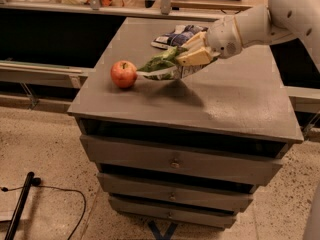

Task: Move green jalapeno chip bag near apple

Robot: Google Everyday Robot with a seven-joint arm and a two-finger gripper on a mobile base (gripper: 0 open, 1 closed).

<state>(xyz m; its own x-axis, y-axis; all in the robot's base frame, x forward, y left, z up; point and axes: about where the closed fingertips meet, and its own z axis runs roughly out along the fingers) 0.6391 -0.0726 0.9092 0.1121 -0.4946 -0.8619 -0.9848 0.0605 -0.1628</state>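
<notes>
The apple (123, 74), red-orange with a dark stem, sits on the left part of the grey cabinet top (235, 99). The green jalapeno chip bag (161, 66) hangs in the air just right of the apple, its left tip close to it, casting a shadow on the top. My gripper (192, 51) comes in from the upper right on a white arm and is opening at the bag's right end, with tan fingers (195, 58) parting around it.
A dark blue-and-white snack bag (177, 35) lies on the back of the cabinet top behind the gripper. The cabinet has several drawers (175, 161) below. A black rod and cable (22, 204) lie on the speckled floor at left. A counter with clutter runs behind.
</notes>
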